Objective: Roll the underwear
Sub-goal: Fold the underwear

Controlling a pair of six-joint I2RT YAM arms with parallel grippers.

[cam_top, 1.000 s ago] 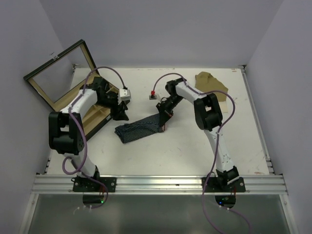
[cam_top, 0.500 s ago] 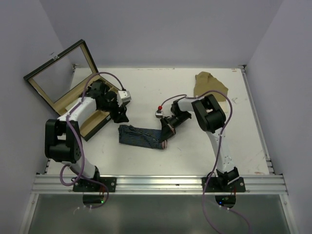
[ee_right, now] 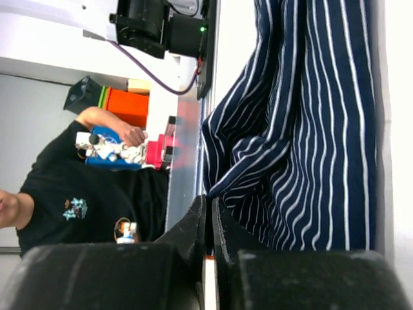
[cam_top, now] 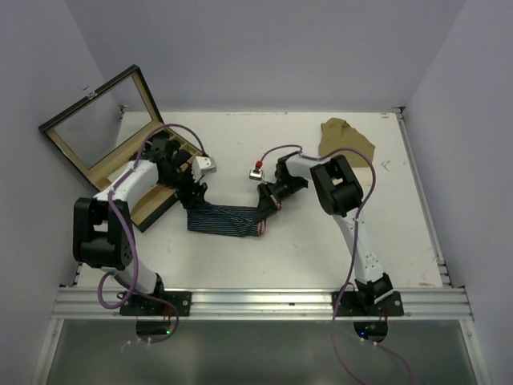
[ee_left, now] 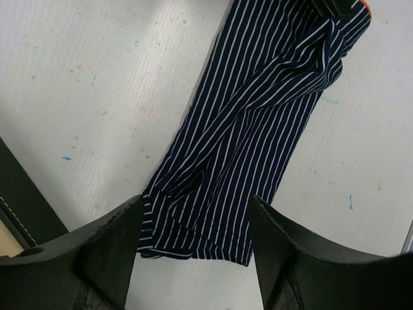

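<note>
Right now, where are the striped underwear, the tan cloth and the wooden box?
striped underwear (cam_top: 224,220), top view, middle of the fabric.
tan cloth (cam_top: 346,138), top view, its centre.
wooden box (cam_top: 108,83), top view, far edge of the open lid's frame.

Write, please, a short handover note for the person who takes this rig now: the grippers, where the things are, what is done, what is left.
Left gripper: open, low over the left end of the striped underwear, holding nothing.
Right gripper: shut on the right end of the striped underwear, where the cloth is bunched.
Position: it lies as a long narrow strip on the table, between the two grippers.
Done: laid out in a strip.
Left: no roll is started; the whole rolling remains, probably from one end.
Aside: tan cloth at the far right, open case at the far left.
</note>
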